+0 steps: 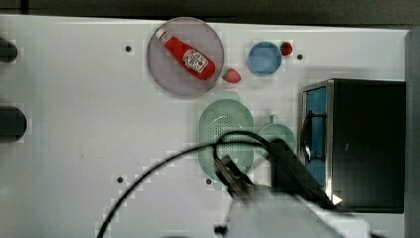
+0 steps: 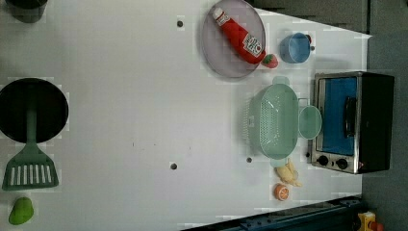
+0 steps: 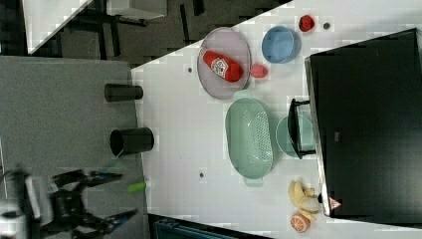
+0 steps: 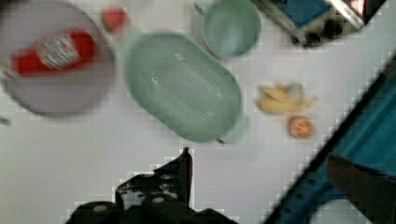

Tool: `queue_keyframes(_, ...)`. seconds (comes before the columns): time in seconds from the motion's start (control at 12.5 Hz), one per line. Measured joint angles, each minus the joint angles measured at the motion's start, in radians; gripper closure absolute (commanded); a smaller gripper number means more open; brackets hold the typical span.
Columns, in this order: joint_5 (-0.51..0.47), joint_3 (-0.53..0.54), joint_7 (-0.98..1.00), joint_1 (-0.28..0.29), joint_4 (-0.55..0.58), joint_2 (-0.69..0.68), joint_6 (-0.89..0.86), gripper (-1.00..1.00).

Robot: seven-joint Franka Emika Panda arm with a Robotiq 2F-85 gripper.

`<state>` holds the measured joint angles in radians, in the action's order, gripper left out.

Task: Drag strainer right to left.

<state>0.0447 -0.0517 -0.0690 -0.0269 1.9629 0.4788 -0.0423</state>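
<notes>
Plate (image 1: pixel 171 74): we see it beyond the strainer, carrying the ketchup bottle (image 1: pixel 187 54).
Strainer (image 1: pixel 225 129): on the table (image 1: pixel 74 124), touching the green mug (image 1: pixel 277 136).
Oven (image 1: pixel 366 144): just beside the mug.
Hand (image 3: pixel 112 196): spread wide, holding nothing, well apart from the strainer.

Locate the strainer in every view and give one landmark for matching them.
Top view: strainer just right of centre, its lower end under the arm.
Left view: strainer right of centre, left of the mug.
Right view: strainer centre, below the plate.
Wrist view: strainer centre.
Shared landmark: the ketchup bottle on the plate, beyond one strainer end.
</notes>
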Motion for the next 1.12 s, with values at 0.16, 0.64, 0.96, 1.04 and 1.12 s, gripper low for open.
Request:
queue_keyframes(0.16,-0.006,0.004,-0.006,0.0,0.001,0.023,0.052,-1.0)
queue_keyframes(0.64,0.006,0.027,-0.057,0.004,0.34,-0.177,0.413,-1.0)
queue_keyframes(0.96,0.024,0.032,-0.214,0.009,0.49,-0.323,0.676,-1.0)
queue_keyframes(1.04,0.029,0.026,-0.271,0.017,0.502,-0.351,0.734,-1.0)
queue_keyframes(1.12,0.029,0.03,-0.327,0.011,0.506,-0.384,0.766,-1.0)
